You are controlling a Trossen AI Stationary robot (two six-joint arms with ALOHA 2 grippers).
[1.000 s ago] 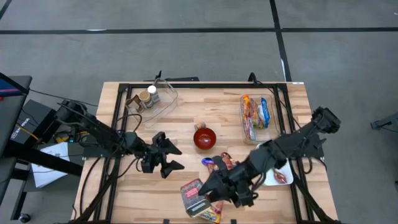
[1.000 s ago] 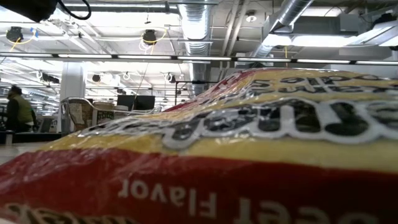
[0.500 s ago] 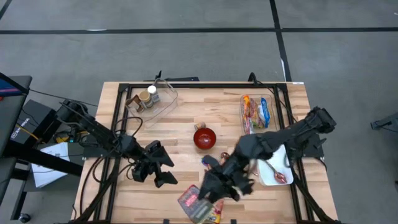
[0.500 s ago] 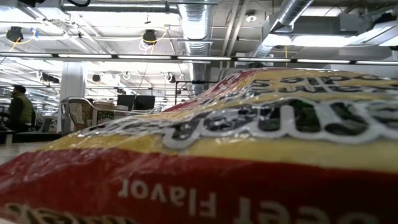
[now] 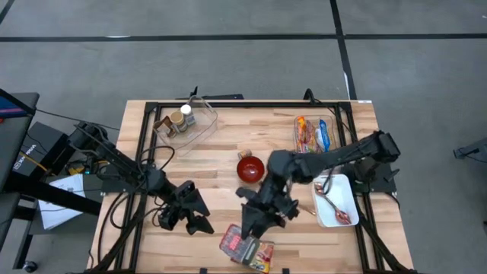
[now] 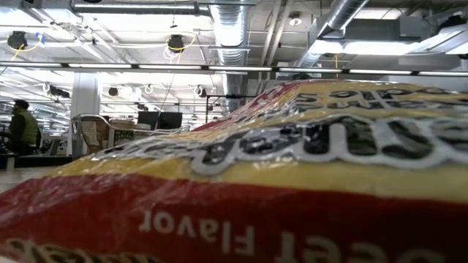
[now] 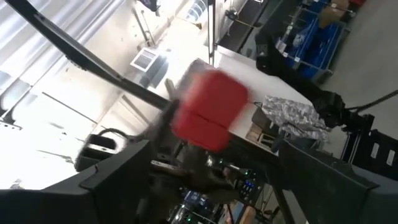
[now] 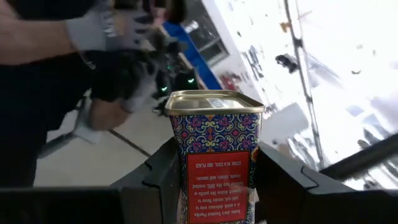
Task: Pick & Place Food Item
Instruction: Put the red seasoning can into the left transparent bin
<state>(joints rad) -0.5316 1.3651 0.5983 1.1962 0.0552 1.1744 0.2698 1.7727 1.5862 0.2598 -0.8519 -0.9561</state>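
Observation:
A patterned tin [image 8: 216, 143] with a gold lid and a red label stands between the fingers of my right gripper [image 8: 217, 155]. In the high view the tin [image 5: 234, 245] is near the table's near edge, next to a yellow-and-red snack packet [image 5: 261, 257], with my right gripper [image 5: 247, 230] over it. The packet [image 6: 278, 168] fills the low view. My left gripper [image 5: 187, 219] is open and empty, left of the tin. My right gripper has the tin's two long sides [image 8: 181, 171] between its two fingers [image 8: 158, 183]. The fingers lie along the tin, and its lid end [image 8: 214, 102] points away from the wrist. They come slanting from the far right. The tin is clear of the table.
A red bowl [image 5: 250, 169] stands mid-table. A clear bin with jars [image 5: 183, 122] is at the far left, a clear tray of packaged food [image 5: 316, 139] at the far right, and a white tray with a spoon [image 5: 336, 204] at the right. A person shows beyond the table [image 8: 93, 37].
My right arm has swung toward the table's left, and its gripper has gone a little left and far, staying at the tin near the near edge. My left gripper has gone toward the near edge and a little left.

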